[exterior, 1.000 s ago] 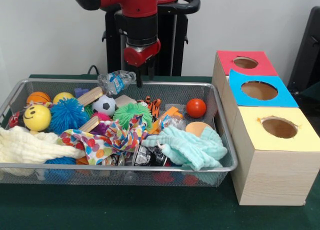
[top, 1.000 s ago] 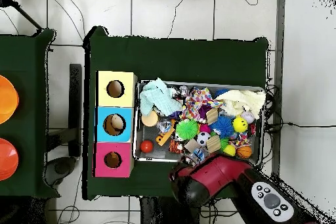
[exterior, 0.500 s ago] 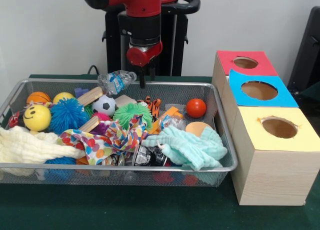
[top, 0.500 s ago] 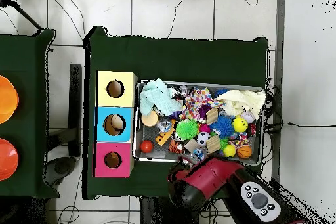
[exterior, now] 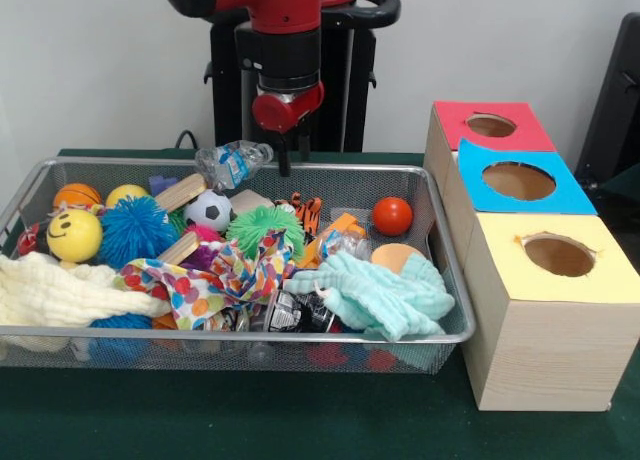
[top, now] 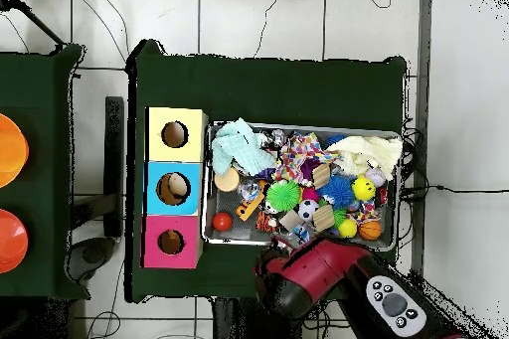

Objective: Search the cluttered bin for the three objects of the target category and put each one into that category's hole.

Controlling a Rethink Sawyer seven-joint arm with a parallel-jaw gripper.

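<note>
- Where the front view begins, a wire mesh bin (exterior: 440, 280) sits on a dark green worktop (exterior: 300, 425), heaped with toys and cloths.
- The red and black arm comes down from the top, and its claw (exterior: 285, 162) hangs just above the bin's far rim, beside a crumpled clear plastic bottle (exterior: 232, 162); whether the claw is wide, narrow or holding anything cannot be told.
- At the far left of the bin lie an orange basketball (exterior: 76, 194), a plain yellow ball (exterior: 126, 193), a yellow smiley ball (exterior: 74, 235) and a blue spiky ball (exterior: 136, 230).
- Near the middle are a small soccer ball (exterior: 208, 209), a green spiky ball (exterior: 264, 227) and a multicoloured spotted cloth (exterior: 215, 275).
- A red ball (exterior: 392, 216) rests at the far right, apart from the others.
- A mint green cloth (exterior: 385, 295) fills the near right corner, and a cream cloth (exterior: 60, 292) the near left.
- To the right of the bin stand three boxes with round holes: a red-topped box (exterior: 490, 126) farthest, a blue-topped box (exterior: 520, 180) in the middle and a yellow-topped box (exterior: 555, 260) nearest.
- In the overhead view, the bin (top: 211, 191) lies to the right of the three boxes, the yellow-topped box (top: 175, 134) uppermost.
- The arm (top: 328, 273) covers the bin's lower edge, hiding the claw.
- The red ball (top: 222, 221) sits in the bin's lower left corner.
</note>
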